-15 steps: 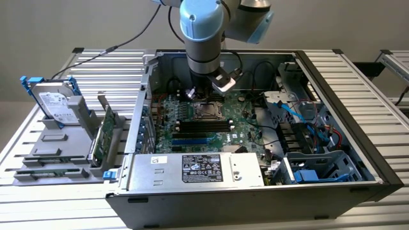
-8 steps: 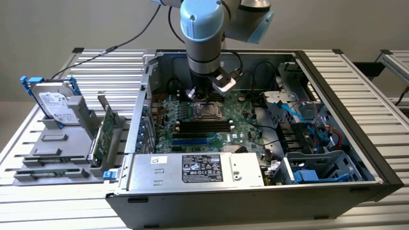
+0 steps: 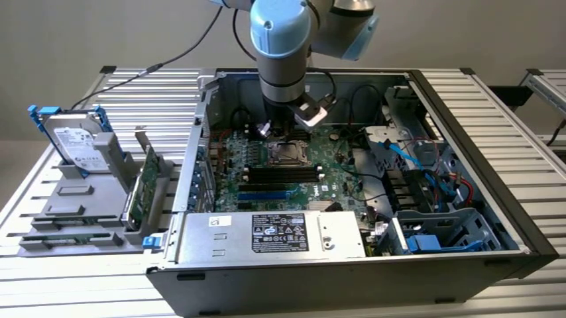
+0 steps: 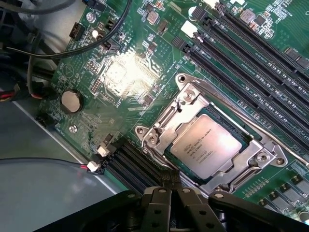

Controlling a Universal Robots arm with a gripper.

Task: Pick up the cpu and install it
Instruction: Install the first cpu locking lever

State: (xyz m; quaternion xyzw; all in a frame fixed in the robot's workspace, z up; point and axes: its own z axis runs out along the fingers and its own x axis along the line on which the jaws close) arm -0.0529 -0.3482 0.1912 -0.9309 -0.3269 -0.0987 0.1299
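I see the gripper (image 4: 170, 193) with its fingers pressed together, holding nothing, just above the motherboard (image 4: 125, 82). The cpu (image 4: 205, 147) sits seated in its socket frame (image 4: 186, 108), near the board's middle.

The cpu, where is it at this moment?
The cpu sits in the metal socket frame on the green motherboard, beside the black memory slots, with the shut gripper close above it.

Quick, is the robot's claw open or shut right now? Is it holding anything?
End effector: shut, holding nothing; it hangs just beside the cpu, which sits in its socket on the motherboard.
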